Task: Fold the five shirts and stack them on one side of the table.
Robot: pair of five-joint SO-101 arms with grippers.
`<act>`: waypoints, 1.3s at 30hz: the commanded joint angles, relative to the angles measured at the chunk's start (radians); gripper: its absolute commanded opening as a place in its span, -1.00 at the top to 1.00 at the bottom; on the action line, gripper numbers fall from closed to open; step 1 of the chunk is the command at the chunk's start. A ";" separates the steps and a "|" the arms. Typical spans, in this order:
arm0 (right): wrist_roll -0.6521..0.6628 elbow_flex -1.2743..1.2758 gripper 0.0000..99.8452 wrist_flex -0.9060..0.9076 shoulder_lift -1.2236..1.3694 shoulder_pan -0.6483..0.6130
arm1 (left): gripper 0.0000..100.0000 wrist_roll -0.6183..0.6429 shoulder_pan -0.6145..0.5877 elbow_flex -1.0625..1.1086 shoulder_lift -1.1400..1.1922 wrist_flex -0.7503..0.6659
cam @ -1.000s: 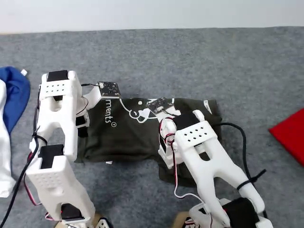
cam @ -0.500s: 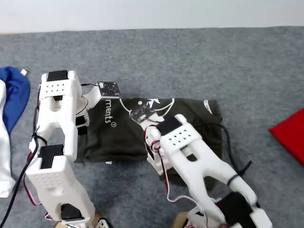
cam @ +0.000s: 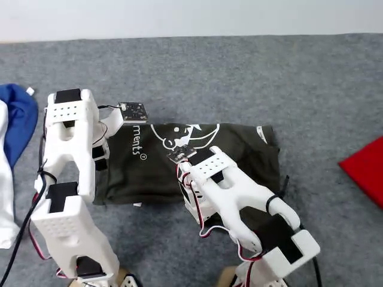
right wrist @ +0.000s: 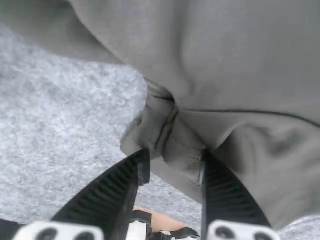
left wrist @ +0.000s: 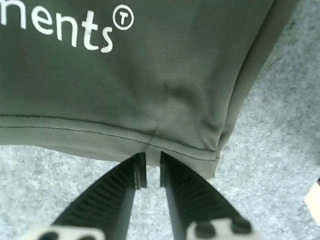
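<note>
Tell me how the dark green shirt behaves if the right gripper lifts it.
Likely floppy: the dark green shirt bunches and creases in the right gripper. Probably light, being thin; may cling to the fuzzy grey carpet.

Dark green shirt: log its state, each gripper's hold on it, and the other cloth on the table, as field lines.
shirt: dark green shirt, partly folded, white print facing up, lying on the grey table surface
left gripper: left gripper empty, just above the shirt's stitched hem near the lettering
right gripper: right gripper closing on a bunched fold at the shirt's edge
other cloth, left edge: blue cloth beside white cloth
other cloth, right edge: red cloth
</note>
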 commanded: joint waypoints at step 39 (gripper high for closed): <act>-0.098 -0.295 0.17 0.234 0.001 -0.101 | 0.88 0.008 0.003 -0.004 -0.009 -0.005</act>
